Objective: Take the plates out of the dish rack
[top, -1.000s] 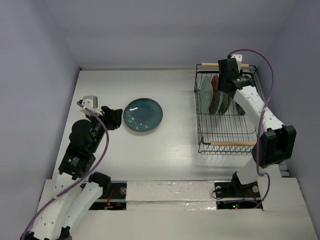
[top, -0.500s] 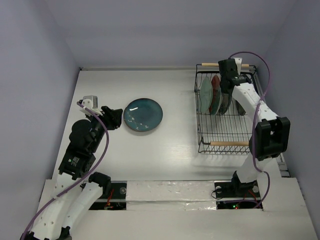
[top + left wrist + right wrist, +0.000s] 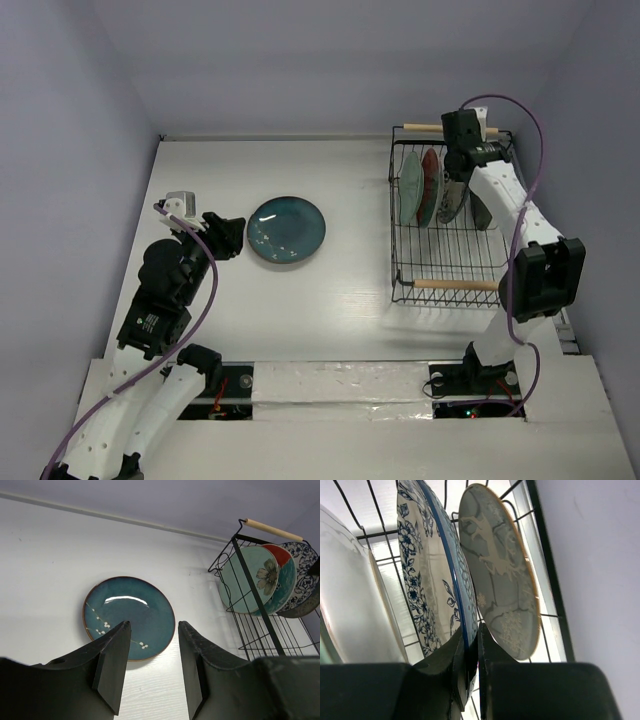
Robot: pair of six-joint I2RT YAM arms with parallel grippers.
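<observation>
Right wrist view alone shows right end effector (image 3: 471, 641) pinching blue-floral plate (image 3: 422, 580) rim (hidden overhead), left end effector (image 3: 152, 632) spread.

Teal plate (image 3: 129, 617): white blossom sprig, brown rim. Rack (image 3: 455, 285): black wire, pale wooden handles. Mint-green plate (image 3: 242, 582); red-and-teal plate (image 3: 279, 555); white plate (image 3: 427, 580), blue florals; grey plate (image 3: 500, 590), pale crackle.

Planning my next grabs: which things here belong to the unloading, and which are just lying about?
Job: dish rack, mint plate, red plate, blue-floral plate in the right tool, grey crackled plate, teal plate on the table.
Not job: purple cables, silver tape.
</observation>
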